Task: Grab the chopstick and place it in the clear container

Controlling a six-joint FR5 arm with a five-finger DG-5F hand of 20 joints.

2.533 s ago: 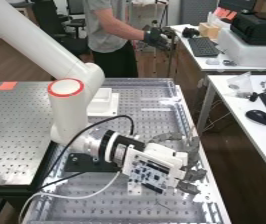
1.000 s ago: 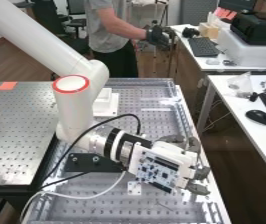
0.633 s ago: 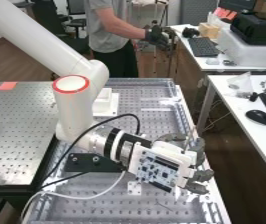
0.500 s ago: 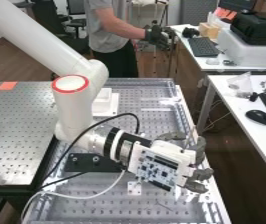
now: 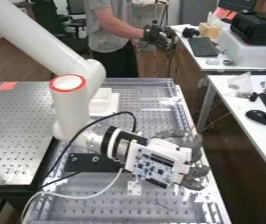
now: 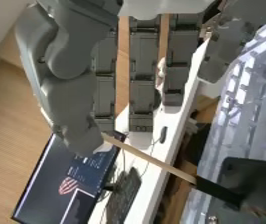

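Robot hand (image 5: pixel 197 172) above one long edge of the perforated counter (image 5: pixel 124 212) — thumb brought to a fingertip, other fingers nearly straight. Chopstick (image 6: pixel 150 158) pinched near one end, its dark end projecting outward — white box (image 5: pixel 104 105) on the counter's far half.

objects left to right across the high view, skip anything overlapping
orange patch, red ring on the arm, white box, hand, computer mouse
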